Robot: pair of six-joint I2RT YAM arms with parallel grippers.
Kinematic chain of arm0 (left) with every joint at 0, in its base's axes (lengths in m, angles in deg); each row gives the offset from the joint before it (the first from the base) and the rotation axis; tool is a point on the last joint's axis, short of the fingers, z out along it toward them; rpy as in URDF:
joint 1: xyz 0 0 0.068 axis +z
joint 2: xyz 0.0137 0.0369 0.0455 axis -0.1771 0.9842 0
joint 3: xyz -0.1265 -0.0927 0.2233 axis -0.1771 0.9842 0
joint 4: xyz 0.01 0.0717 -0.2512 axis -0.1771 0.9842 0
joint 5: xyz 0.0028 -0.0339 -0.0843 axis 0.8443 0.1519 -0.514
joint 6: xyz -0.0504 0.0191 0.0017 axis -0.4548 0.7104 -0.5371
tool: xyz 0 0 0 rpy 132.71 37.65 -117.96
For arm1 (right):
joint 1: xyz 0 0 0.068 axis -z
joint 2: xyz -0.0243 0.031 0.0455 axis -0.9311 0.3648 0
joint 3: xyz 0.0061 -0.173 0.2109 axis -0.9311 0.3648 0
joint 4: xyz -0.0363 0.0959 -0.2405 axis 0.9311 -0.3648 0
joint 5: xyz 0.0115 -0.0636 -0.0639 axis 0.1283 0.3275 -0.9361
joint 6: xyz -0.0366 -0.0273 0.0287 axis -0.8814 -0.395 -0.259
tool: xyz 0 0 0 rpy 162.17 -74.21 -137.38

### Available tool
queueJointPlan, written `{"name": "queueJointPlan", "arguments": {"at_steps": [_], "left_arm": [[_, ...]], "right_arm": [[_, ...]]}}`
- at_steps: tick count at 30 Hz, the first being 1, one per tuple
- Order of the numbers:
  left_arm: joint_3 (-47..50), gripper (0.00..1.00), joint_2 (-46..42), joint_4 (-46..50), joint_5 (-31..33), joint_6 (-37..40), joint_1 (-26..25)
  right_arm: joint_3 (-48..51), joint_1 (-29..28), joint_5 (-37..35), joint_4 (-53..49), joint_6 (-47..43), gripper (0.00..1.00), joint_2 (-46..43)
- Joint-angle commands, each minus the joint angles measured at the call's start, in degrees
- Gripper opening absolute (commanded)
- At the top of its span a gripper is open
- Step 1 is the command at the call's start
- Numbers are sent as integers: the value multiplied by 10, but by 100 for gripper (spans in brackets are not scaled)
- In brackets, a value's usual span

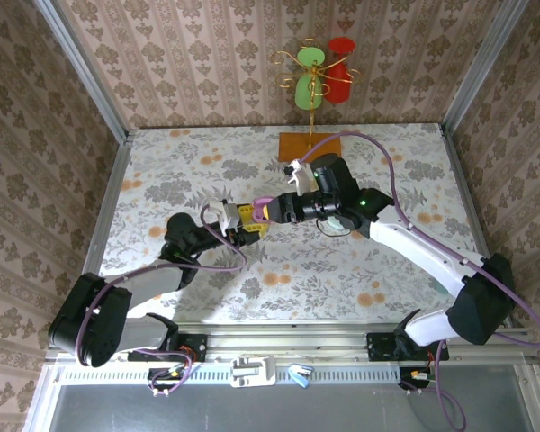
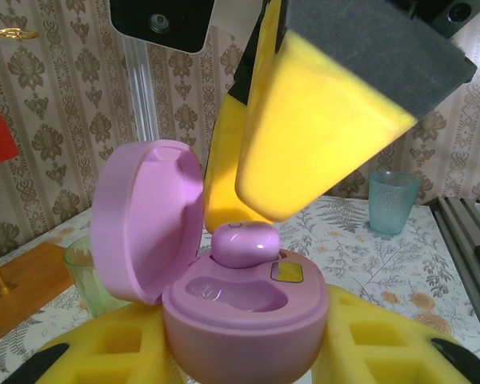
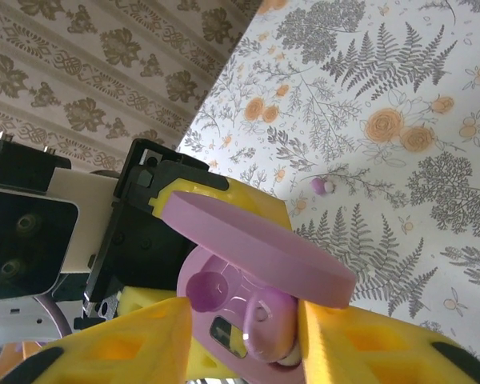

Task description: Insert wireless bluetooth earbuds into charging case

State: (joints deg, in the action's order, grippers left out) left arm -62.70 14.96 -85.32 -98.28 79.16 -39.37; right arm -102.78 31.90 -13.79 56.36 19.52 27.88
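Note:
My left gripper (image 2: 244, 356) is shut on the base of a pink charging case (image 2: 248, 320), gripped between its yellow foam pads. The lid (image 2: 144, 216) stands open to the left. One pinkish earbud (image 2: 244, 244) sits in the far socket, and the near socket is bare. Directly above the case hang my right gripper's fingers (image 2: 320, 136). In the right wrist view that gripper (image 3: 244, 336) is open. The earbud (image 3: 268, 324) lies against its right pad (image 3: 360, 344), clear of the other. A second earbud (image 3: 322, 186) lies loose on the floral table. From above, both grippers meet at the case (image 1: 263, 204).
A green cup (image 2: 80, 272) stands behind the case's lid and a pale blue cup (image 2: 392, 200) further right. A wooden board (image 1: 308, 146) carries a gold stand with red and green ornaments (image 1: 319, 72) at the back. Patterned walls enclose the table.

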Motion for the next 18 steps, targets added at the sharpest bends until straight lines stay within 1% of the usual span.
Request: {"name": "queueJointPlan", "arguments": {"at_steps": [1, 8, 11, 15, 18], "left_arm": [[0, 15, 1, -35, -10, -4, -1], [5, 15, -2, -47, -9, -5, 0], [7, 14, -4, -49, -1, -6, 5], [14, 14, -15, -65, 23, -15, 14], [19, 15, -33, -63, 54, -11, 18]], "right_arm": [[-4, 0, -28, -7, -4, 44, -31], [1, 0, -39, -14, -8, 47, -39], [14, -1, -32, 2, -12, 51, -53], [68, 0, -64, 51, -17, 55, -103], [116, 2, -92, 94, 1, 62, -140]]}}
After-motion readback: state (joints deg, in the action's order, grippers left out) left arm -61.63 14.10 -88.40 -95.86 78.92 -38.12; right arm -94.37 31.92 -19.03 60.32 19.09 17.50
